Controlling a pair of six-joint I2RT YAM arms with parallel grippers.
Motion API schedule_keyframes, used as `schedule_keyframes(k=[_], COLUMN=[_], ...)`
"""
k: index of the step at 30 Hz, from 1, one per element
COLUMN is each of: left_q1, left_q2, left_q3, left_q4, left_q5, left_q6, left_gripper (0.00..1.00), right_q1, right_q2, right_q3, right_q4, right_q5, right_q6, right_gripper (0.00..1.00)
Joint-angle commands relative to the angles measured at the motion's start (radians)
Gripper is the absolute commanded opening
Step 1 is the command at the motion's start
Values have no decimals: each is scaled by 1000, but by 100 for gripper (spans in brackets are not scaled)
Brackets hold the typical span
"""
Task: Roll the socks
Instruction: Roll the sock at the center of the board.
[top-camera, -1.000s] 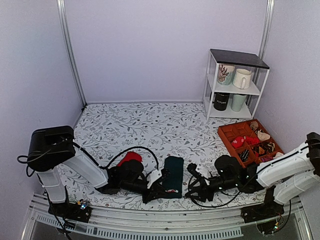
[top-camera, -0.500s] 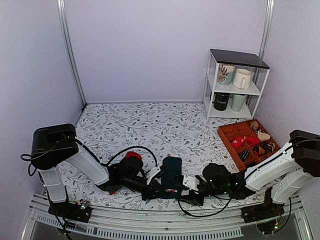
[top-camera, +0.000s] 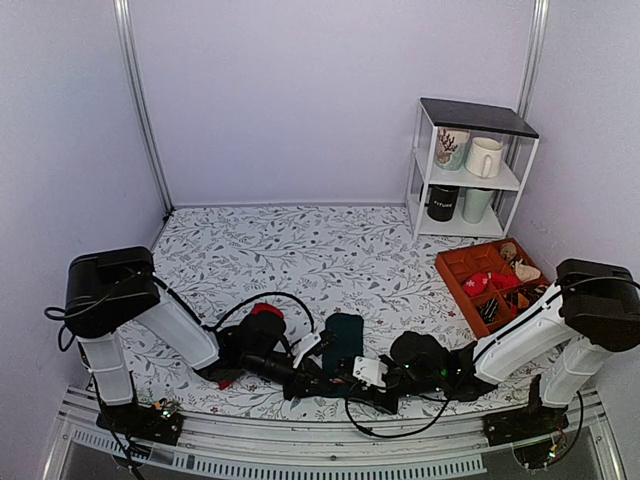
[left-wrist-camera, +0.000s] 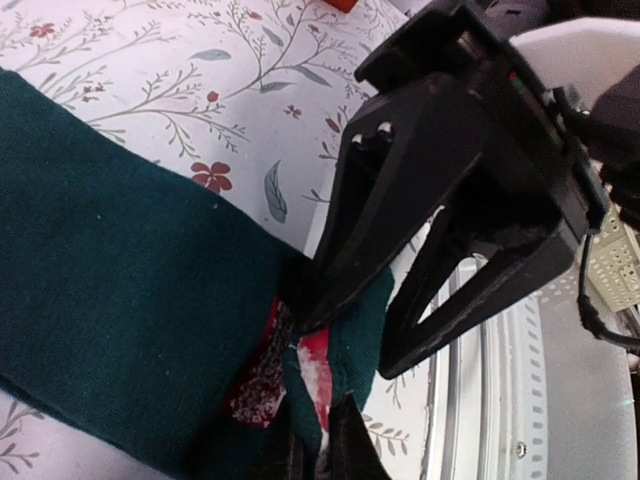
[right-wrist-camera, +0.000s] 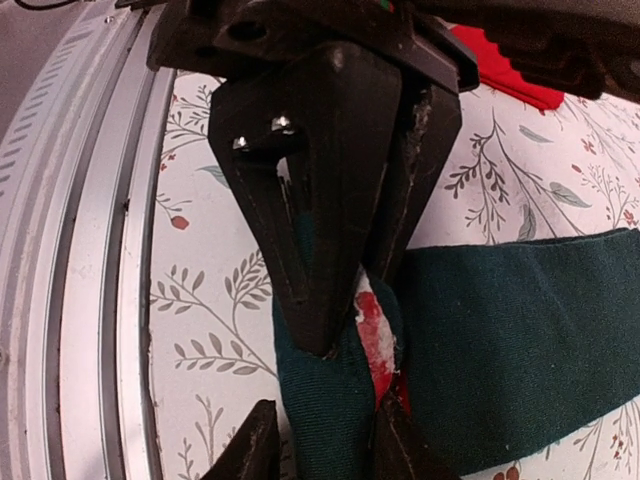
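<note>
The dark teal sock (top-camera: 345, 335) lies flat on the flowered table, its near end bunched up with a red-and-white patch showing in the fold. A separate red item (top-camera: 264, 311) pokes out behind the left arm. My left gripper (left-wrist-camera: 315, 445) is shut on that bunched end (right-wrist-camera: 340, 400). My right gripper (right-wrist-camera: 325, 405) faces it from the other side. Its jaws straddle the same teal fold, one finger touching and the other a sliver off. Both grippers meet near the front edge, the left gripper (top-camera: 312, 378) just left of the right gripper (top-camera: 352, 380).
A white shelf (top-camera: 428, 190) with mugs stands at the back right. An orange tray (top-camera: 452, 272) of small items sits in front of it. The metal rail (top-camera: 300, 450) runs along the table's near edge, close under both grippers.
The right arm has swung left to the sock's near end and its jaws have narrowed round the fold. The left gripper keeps its hold and has shifted slightly.
</note>
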Motion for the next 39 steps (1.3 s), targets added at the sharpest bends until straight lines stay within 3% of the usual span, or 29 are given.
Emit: schedule_keyframes(k=[1, 4, 5, 7, 9, 11, 17, 22, 30, 39], left_q1=[5, 8, 7, 6, 4, 2, -65, -70, -78, -84], left_q2=[90, 86, 63, -11, -96, -188, -392, -299, -63, 3], left_q3=[-35, -40, -48, -75, -110, -149, -250, -211, -168, -139], left_q4=[-215, -196, -181, -140, -99, -52, 126, 189, 341, 338], left_q5=[-11, -16, -23, -45, -88, -140, -305, -263, -141, -143], left_q6=[4, 13, 17, 42, 79, 142, 398, 513, 465, 455], left_gripper=[0, 4, 11, 41, 50, 66, 81, 78, 66, 55], right_q1=[8, 7, 8, 7, 4, -10, -136, -186, -216, -228], right_q2=[52, 87, 93, 91, 74, 52, 49, 111, 142, 157], right_q3=[20, 49, 53, 47, 32, 15, 17, 48, 48, 58], right_q4=[-38, -93, -109, -124, -134, -147, -201, -261, -283, -303], right_q5=[11, 27, 29, 15, -2, -42, -292, -418, -462, -485], right_q6=[39, 65, 83, 111, 151, 191, 363, 488, 566, 568], right_gripper=[27, 12, 9, 4, 2, 1, 1, 1, 1, 1])
